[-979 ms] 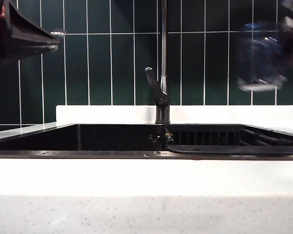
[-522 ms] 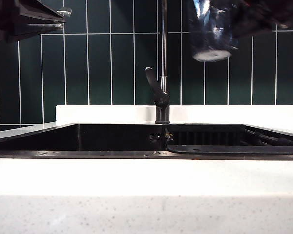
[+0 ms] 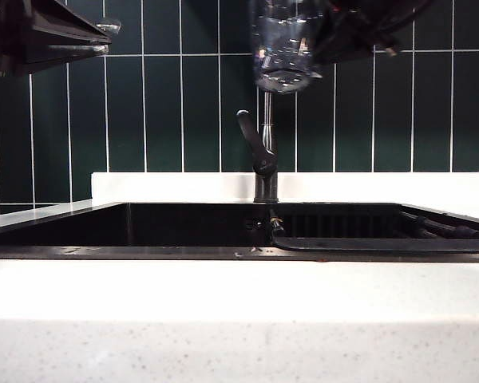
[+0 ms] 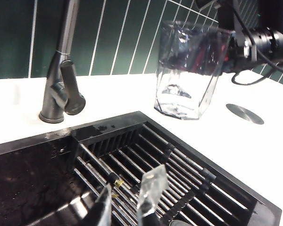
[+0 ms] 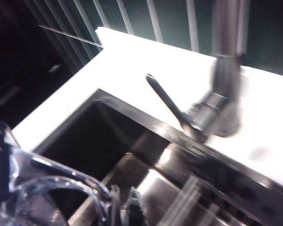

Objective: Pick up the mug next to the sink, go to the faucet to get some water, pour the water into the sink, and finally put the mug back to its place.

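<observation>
Holding the mug (image 3: 283, 48) aloft, right pincer (image 5: 117, 207) clamped; left pincer (image 4: 127, 200) hovers.

You are looking at a left claw (image 4: 127, 207) whose fingers (image 4: 152, 188) are showing as clear, glassy, angular plastic tips catching pale glints. In the exterior view its housing is appearing as a dark, wedge-shaped block with straight edges at upper left. Your right claw (image 3: 323, 32) is showing as a black body; in the left wrist view, thin black cables are looping from its ribbed, round, black wrist section.
</observation>
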